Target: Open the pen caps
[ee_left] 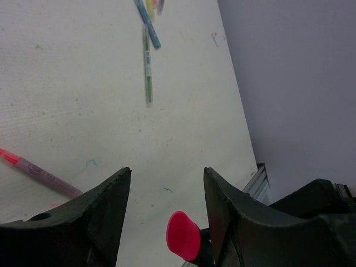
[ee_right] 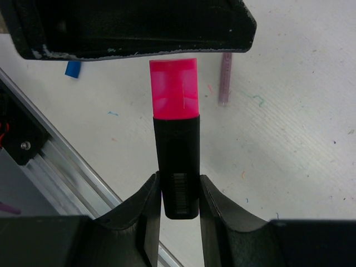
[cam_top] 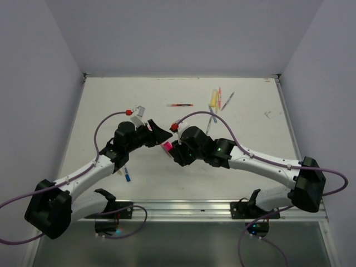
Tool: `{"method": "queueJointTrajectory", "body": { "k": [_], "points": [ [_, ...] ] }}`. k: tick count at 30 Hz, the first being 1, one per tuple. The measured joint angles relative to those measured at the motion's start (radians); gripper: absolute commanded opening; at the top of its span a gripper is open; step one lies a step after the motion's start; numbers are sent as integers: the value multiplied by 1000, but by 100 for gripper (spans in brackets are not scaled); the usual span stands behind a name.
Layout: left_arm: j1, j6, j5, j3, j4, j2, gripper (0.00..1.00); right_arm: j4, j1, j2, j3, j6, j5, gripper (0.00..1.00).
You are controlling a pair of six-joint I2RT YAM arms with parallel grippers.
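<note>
Above the surface, the right fingers clamp the black body of a highlighter, presenting its pink cap to the left fingers, which stand apart beside that cap, apparently so they can pull it off.

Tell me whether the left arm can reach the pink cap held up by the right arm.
Probably yes: the left pincer stands open, the pink cap on the highlighter just beside its fingers, nothing blocking.
</note>
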Motion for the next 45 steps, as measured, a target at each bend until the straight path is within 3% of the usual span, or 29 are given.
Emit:
{"method": "queueJointTrajectory", "body": {
  "k": [10, 17, 26, 31, 42, 44, 45],
  "points": [
    [0, -34, 47, -16, 47, 0, 48, 33, -56, 58, 14, 0, -22, 0],
    [1, -34, 42, -16, 55, 5, 48, 30, -70, 69, 27, -1, -31, 0],
    [1, -28, 37, -16, 57, 10, 58, 24, -79, 69, 37, 0, -49, 0],
    [0, -21, 38, -16, 41, 23, 58, 33, -79, 69, 58, -1, -49, 0],
    [0, -18, 47, -15, 32, 29, 34, 40, -79, 69, 66, -1, -50, 0],
    [0, -24, 48, -15, 37, 29, 26, 40, -79, 69, 66, -1, -50, 0],
    [-1, -31, 52, -14, 45, 29, 14, 40, -79, 69, 66, 0, -50, 0]
  ]
}}
